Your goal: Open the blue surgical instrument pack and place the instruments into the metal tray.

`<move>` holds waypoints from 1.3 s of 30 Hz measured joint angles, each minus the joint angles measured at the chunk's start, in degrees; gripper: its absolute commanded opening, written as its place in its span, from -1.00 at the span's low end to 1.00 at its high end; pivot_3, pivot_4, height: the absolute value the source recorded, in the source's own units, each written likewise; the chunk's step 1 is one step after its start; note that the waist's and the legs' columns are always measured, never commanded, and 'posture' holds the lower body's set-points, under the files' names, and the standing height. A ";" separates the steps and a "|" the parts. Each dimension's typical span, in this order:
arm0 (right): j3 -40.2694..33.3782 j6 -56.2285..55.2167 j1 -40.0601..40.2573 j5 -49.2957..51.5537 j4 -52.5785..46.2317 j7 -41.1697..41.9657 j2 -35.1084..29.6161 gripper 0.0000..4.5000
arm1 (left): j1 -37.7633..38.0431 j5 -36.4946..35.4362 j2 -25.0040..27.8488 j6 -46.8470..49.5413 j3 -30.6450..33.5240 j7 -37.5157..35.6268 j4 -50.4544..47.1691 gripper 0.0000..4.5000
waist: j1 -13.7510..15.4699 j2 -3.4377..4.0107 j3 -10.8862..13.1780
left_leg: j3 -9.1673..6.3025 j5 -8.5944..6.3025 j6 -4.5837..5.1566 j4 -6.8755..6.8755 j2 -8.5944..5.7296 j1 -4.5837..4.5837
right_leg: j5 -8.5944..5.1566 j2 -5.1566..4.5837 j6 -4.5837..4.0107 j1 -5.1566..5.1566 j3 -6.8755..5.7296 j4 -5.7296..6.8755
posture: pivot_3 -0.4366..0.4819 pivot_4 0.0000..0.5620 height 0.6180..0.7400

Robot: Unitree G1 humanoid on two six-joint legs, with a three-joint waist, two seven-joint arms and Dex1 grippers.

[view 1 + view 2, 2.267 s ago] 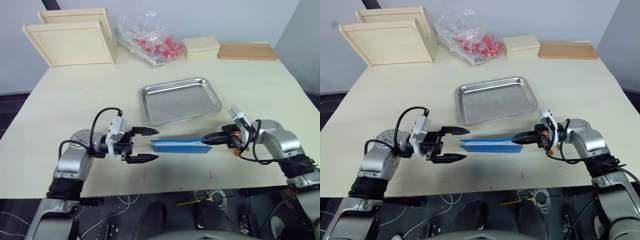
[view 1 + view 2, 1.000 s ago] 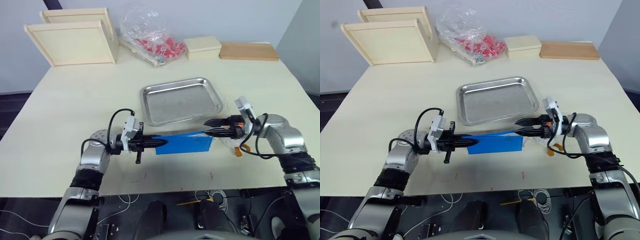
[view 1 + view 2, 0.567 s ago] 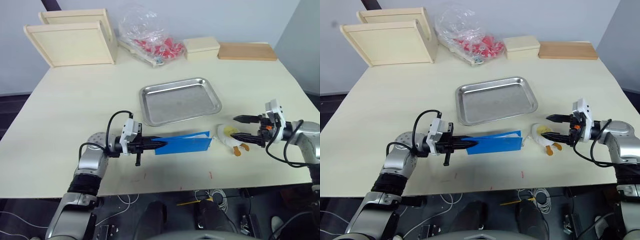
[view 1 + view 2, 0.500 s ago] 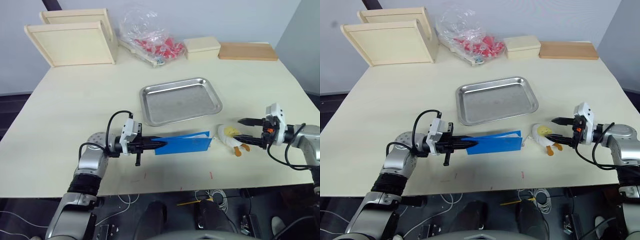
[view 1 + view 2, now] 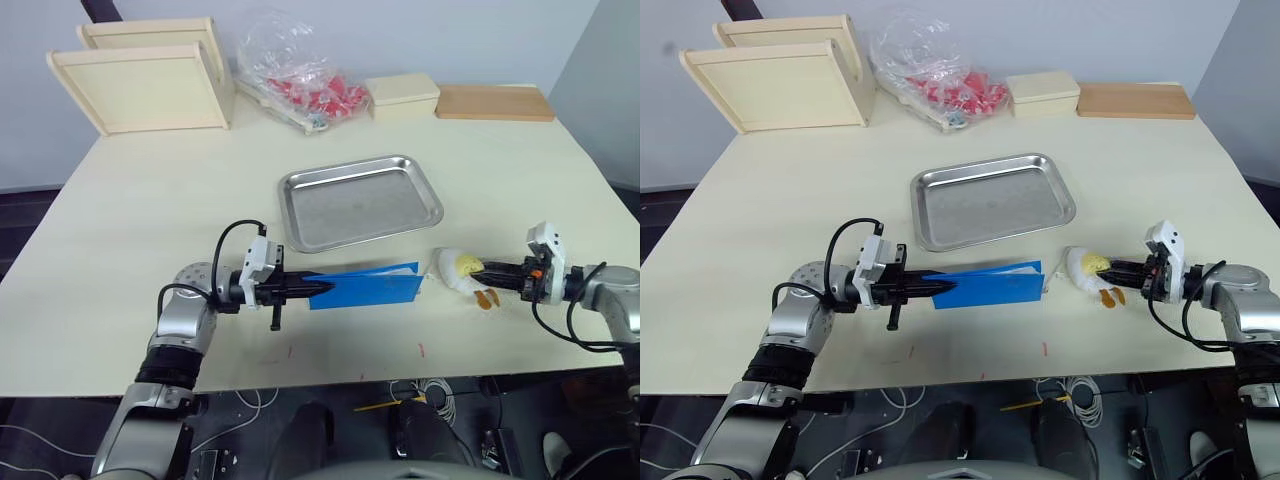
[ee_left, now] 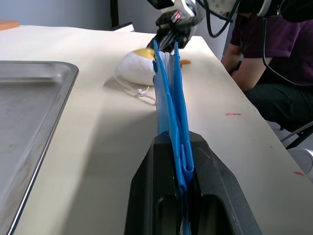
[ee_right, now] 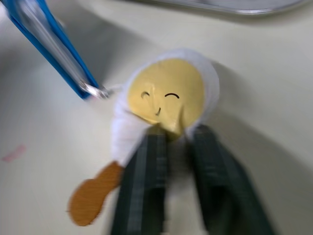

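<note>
Meanwhile, the left gripper is pinching the blue surgical instrument pack on edge, while the right gripper is closing around a plush toy.

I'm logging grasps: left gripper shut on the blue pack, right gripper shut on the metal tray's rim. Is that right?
Not quite. The left gripper is indeed shut on the blue pack, but the right gripper is closed on a small white and yellow plush toy, not the metal tray; the right wrist view shows this.
</note>
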 measured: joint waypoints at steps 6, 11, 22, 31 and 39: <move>-7.30 10.23 0.18 10.78 -6.67 0.79 -0.76 -0.98 | -0.07 0.08 0.01 0.00 0.00 0.03 0.01 -1.00 | 0.02 0.00 0.00 | -0.04 0.00 0.00 0.00 0.01 0.00 | 0.00 0.01 0.00 0.00 -0.01 0.00 | -0.05 -0.47 1.00; -11.75 15.68 -0.60 19.27 -12.64 -0.63 0.06 -0.98 | -0.04 0.09 0.02 0.00 0.00 0.09 -0.03 -1.00 | 0.03 0.00 0.00 | -0.05 0.00 0.00 0.00 0.03 -0.02 | 0.00 0.00 0.01 0.00 -0.01 0.00 | -0.05 -0.47 1.00; -12.17 26.04 -12.11 31.99 -21.15 -11.16 4.87 -0.98 | 0.23 0.21 0.11 0.14 0.00 1.38 -0.46 -1.00 | -0.01 0.06 0.04 | -0.04 0.00 0.00 -0.01 0.07 -0.05 | 0.01 0.00 0.03 -0.02 -0.01 -0.05 | -0.05 -0.47 1.00; 3.77 19.30 -18.50 20.90 -24.15 -12.27 11.67 -0.98 | -1.31 1.33 -0.35 0.15 -0.31 1.35 0.14 -1.00 | 0.08 0.05 0.04 | -0.06 0.00 0.00 -0.01 0.05 -0.16 | 0.01 0.00 0.03 -0.06 -0.11 -0.06 | -0.05 -0.47 1.00; 11.76 13.12 -21.70 14.41 -23.25 -10.89 18.99 -0.98 | -1.55 1.81 -0.52 0.09 -0.34 1.28 0.46 -1.00 | 0.17 0.05 0.03 | -0.15 0.00 0.00 -0.01 0.04 -0.17 | 0.02 -0.01 0.03 -0.05 -0.20 -0.05 | -0.05 -0.47 1.00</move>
